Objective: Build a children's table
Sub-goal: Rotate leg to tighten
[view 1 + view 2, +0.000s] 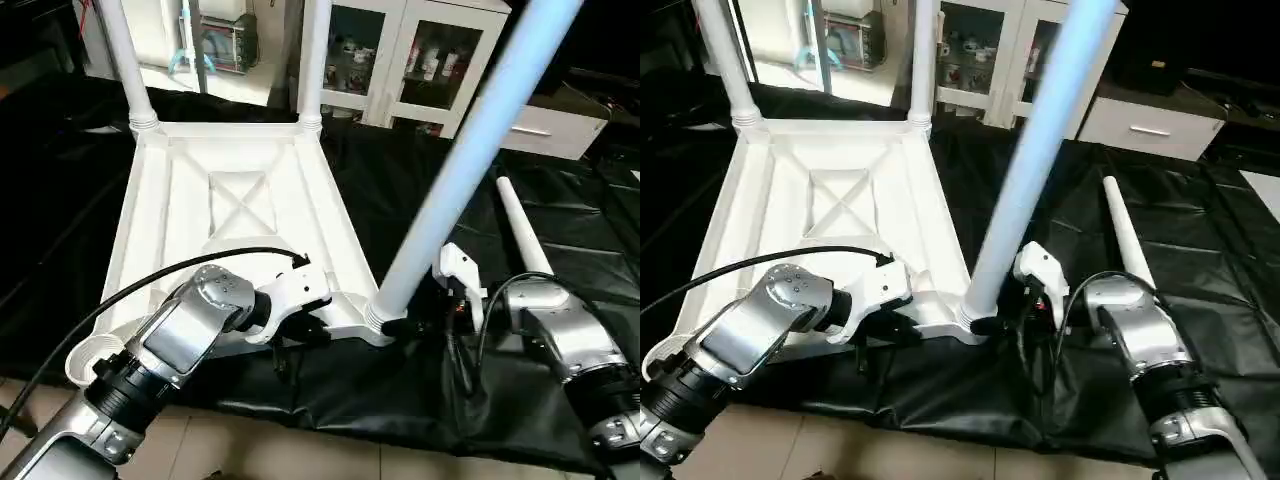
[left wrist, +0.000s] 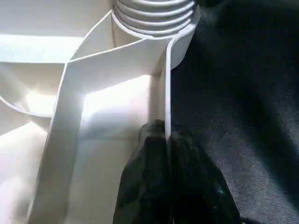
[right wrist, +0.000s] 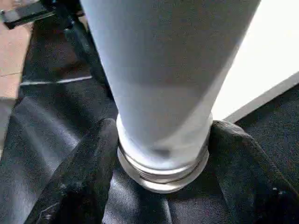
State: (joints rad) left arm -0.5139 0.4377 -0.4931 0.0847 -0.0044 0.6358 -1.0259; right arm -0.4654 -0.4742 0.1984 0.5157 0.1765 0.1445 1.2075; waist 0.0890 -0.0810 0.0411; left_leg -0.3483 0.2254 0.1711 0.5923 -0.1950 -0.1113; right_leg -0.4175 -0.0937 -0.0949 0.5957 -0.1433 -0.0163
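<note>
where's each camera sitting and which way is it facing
Left and right eye views: head, looking forward and down at the upturned table top, over both silver forearms.
Left wrist view: along the left gripper, pinching the top's rim.
Right wrist view: along the right gripper, around the leaning leg.
Shared: that leg's threaded base.

Lab: glass-door cabinets [image 1: 400, 60] holding bottles, tiled floor [image 1: 300, 450].

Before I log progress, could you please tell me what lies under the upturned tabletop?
A black sheet shows around the tabletop on every visible side, so it likely runs beneath. What lies directly under the top is covered.
</note>
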